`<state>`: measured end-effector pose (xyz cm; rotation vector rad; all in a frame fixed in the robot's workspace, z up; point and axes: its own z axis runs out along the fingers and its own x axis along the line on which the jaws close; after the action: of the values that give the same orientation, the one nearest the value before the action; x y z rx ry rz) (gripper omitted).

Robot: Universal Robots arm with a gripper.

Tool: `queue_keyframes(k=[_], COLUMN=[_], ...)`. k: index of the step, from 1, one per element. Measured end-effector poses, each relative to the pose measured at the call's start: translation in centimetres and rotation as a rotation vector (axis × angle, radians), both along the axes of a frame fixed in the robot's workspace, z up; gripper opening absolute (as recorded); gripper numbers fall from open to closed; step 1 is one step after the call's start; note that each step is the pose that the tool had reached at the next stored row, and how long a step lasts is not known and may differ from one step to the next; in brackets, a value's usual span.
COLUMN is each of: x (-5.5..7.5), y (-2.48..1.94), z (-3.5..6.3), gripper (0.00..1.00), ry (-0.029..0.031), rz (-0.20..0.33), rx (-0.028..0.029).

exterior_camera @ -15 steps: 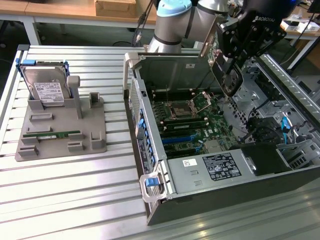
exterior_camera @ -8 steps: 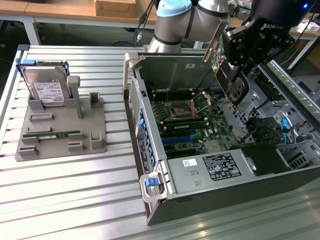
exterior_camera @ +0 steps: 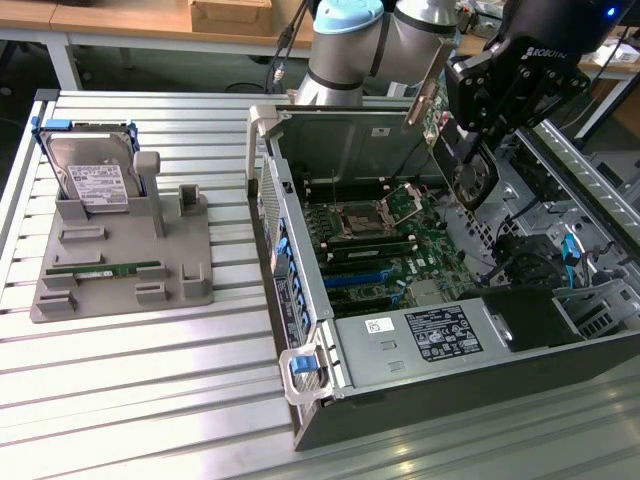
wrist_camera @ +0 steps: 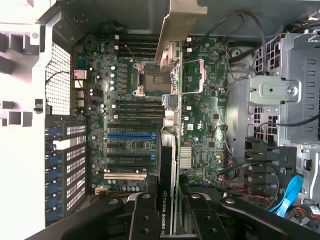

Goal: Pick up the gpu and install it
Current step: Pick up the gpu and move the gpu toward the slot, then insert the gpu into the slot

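- Exterior view: the gripper (exterior_camera: 470,135) hangs over the far right of the open computer case (exterior_camera: 300,300), on the exterior view's right, with the gpu (exterior_camera: 472,172) clamped in it. The card is held on edge in the air above the motherboard (exterior_camera: 380,240), its silver bracket (exterior_camera: 424,90) raised toward the far wall.
- On the exterior view's left, well apart from the case, a grey tray (exterior_camera: 120,290) holds the hard drive (exterior_camera: 95,175) and the memory stick (exterior_camera: 105,270). Neither is touched.
- Step in hand, by the look of it: the pick-up is done and the card is being carried over the board. It is not yet seated.
- Wrist view: the gpu (wrist_camera: 167,160) shows edge-on, running straight away from the camera over the motherboard (wrist_camera: 200,115), with the blue slot (wrist_camera: 130,135) off to one side of it.
- The fingers (wrist_camera: 145,215) stand partly closed and press on both faces of the card at its labelled end. The gripper (wrist_camera: 168,200) carries nothing else.
- Judgement: placing the card calls for its lower edge to be squared to a slot, with the bracket toward the case's rear openings. From here the card appears to lie across the slots, not along them.
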<state>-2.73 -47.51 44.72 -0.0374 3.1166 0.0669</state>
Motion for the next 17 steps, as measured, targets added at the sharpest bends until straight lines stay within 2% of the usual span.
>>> queue_keyframes(k=[5, 17], x=[0.00, 0.00], y=[0.00, 0.00], z=[0.00, 0.00], gripper=[0.27, 0.27], ry=[0.0000, 0.0000], rz=[0.111, 0.265], rx=[0.0000, 0.0000])
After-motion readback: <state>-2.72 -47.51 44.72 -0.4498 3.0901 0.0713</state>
